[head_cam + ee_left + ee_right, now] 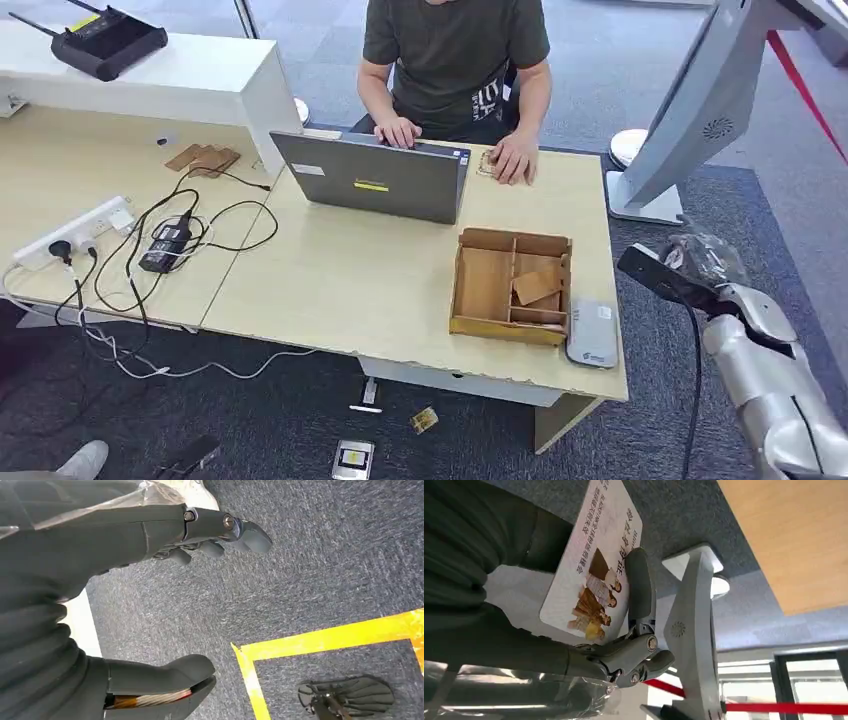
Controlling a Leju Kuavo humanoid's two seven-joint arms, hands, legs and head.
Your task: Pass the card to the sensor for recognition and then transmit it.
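Off the table's right edge, the right hand point(624, 645) pinches the white picture card point(591, 560) between thumb and fingers, near the grey sensor point(592, 335). Left hand point(165, 595) hangs over carpet, fingers apart, holding nothing.

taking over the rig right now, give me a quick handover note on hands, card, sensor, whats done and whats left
Right hand: holds the printed card, raised off the desk's right end.
Left hand: holds nothing, fingers loosely curled, hanging over the carpet.
Sensor: probably the grey card reader at the desk's front right corner, beside the wooden tray.
Person: seated behind the laptop.
Done: card in hand.
Left: present the card to the reader, then pass it on.
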